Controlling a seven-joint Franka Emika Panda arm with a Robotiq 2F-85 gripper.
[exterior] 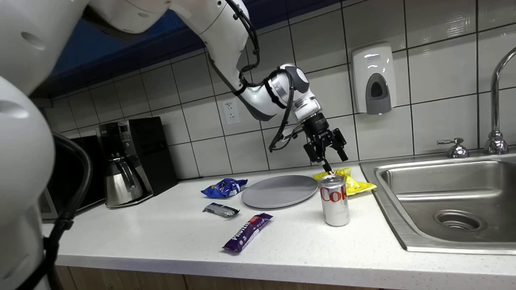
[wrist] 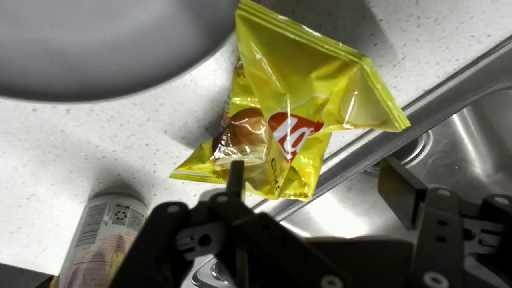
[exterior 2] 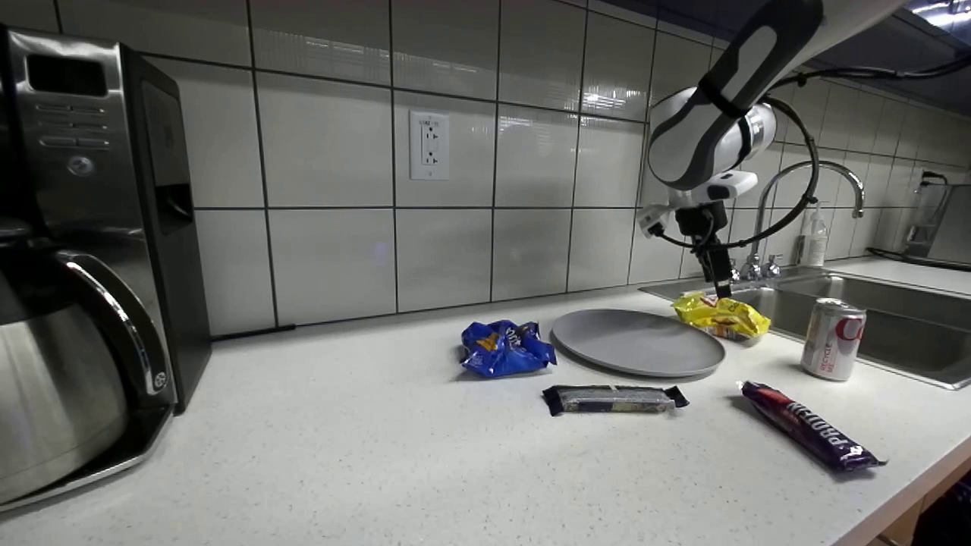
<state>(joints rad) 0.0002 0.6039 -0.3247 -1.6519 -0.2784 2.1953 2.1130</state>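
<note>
My gripper [wrist: 319, 180] stands open, its two black fingers wide apart with nothing between them. A crumpled yellow chip bag [wrist: 296, 92] with a red logo lies on the counter just ahead of it, beside the sink rim. In the wrist view the left fingertip overlaps the bag's lower part; whether it touches, I cannot tell. In an exterior view the gripper [exterior: 335, 162] hangs above the yellow bag [exterior: 356, 186], partly hidden behind a silver Coke can [exterior: 333, 205]. The gripper [exterior 2: 722, 288] also shows above the yellow bag [exterior 2: 724, 317] from another angle.
A grey plate [exterior 2: 637, 345] lies beside the yellow bag. Nearby are a blue snack bag [exterior: 224, 188], a silver-wrapped bar [exterior: 221, 210] and a purple protein bar [exterior: 248, 233]. The steel sink [exterior: 389, 217] borders the counter; a coffee maker [exterior: 133, 157] stands at the far end.
</note>
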